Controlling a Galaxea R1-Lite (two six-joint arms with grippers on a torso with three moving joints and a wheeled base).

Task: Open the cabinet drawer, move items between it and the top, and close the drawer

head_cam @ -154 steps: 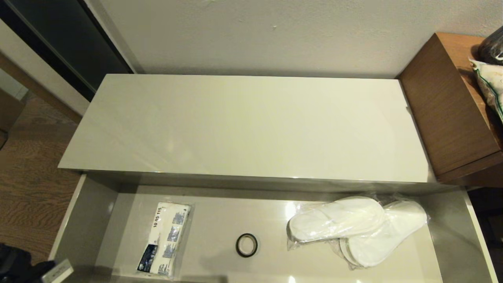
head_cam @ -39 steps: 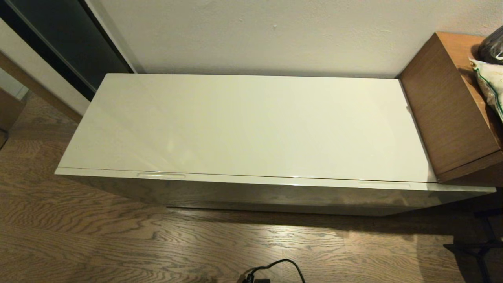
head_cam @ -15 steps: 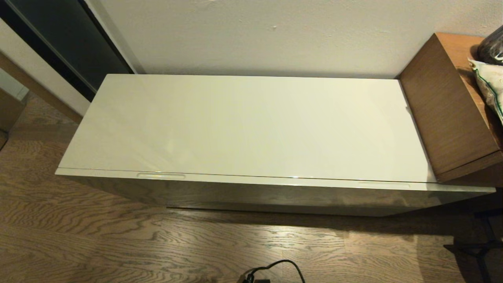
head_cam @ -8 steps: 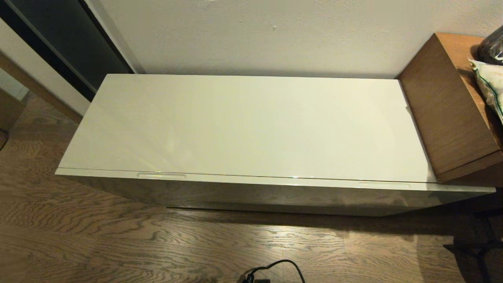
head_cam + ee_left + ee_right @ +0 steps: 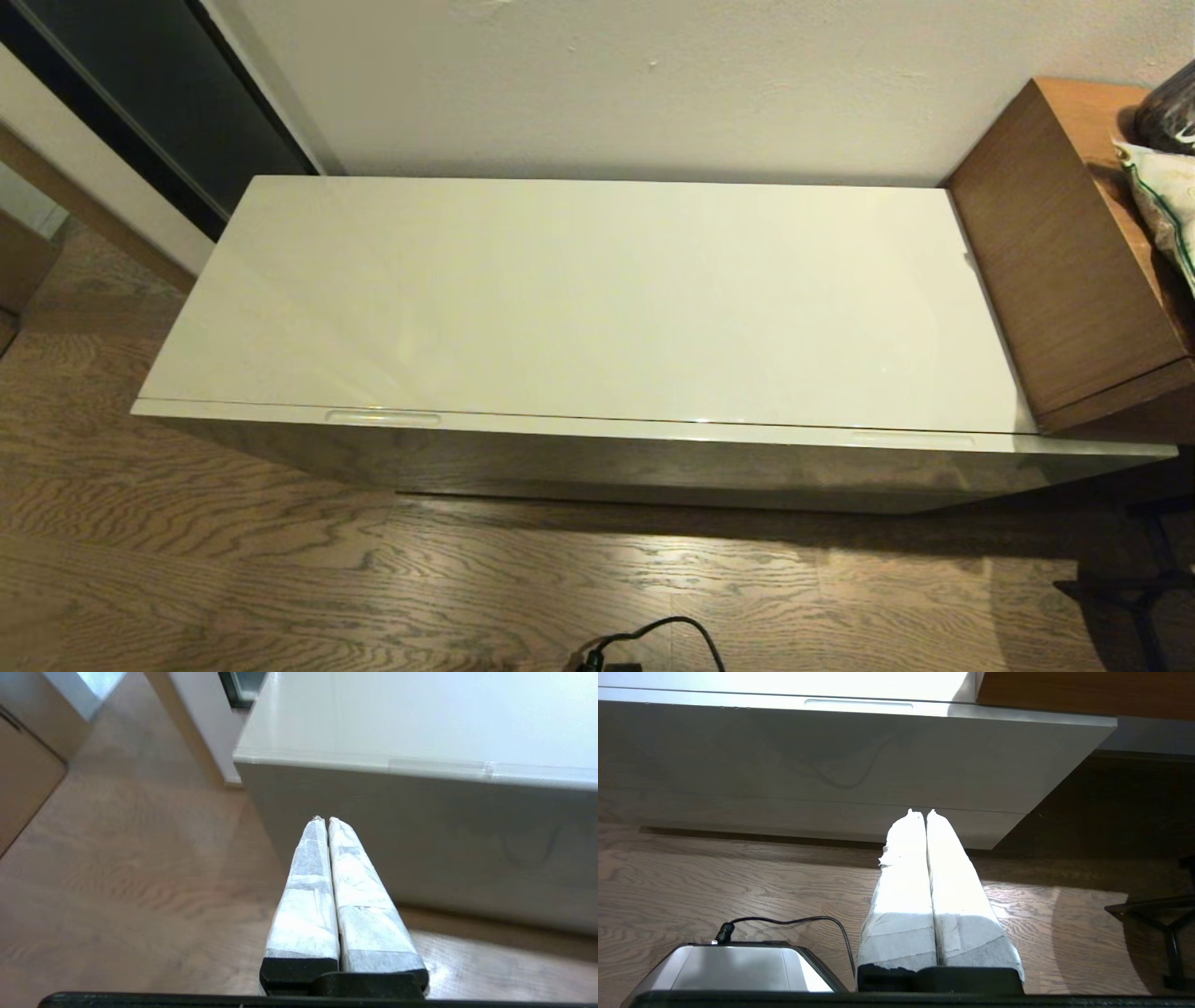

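wood-grain flooring [image 5: 280, 579] runs in front of a low glossy cabinet set against a pale plaster wall [image 5: 607, 84], with a dark doorway [image 5: 140, 93] off to the cabinet's left. the top [image 5: 579, 299] is a long cream-beige slab, plain and reflective, and the cabinet drawer [image 5: 635, 467] sits pushed fully in beneath it, its smooth grey-beige front flush under the slab's edge. the items are not to be seen in any view. a taller brown wooden unit [image 5: 1055, 252] butts against the cabinet's right end and carries a white bag with green trim [image 5: 1162, 210] beside something dark and shiny. a black cable [image 5: 653, 635] loops on the floor near the bottom of the head view. neither arm shows from the head camera. the left gripper [image 5: 325, 820] hangs off the floor, facing the drawer front near the cabinet's left corner — its white-wrapped fingers [image 5: 308, 882] pressed together on nothing. the right gripper [image 5: 920, 812] hangs low before the drawer's right end, fingers likewise pressed together and empty, with a silver-grey device [image 5: 733, 970] and its cable below.
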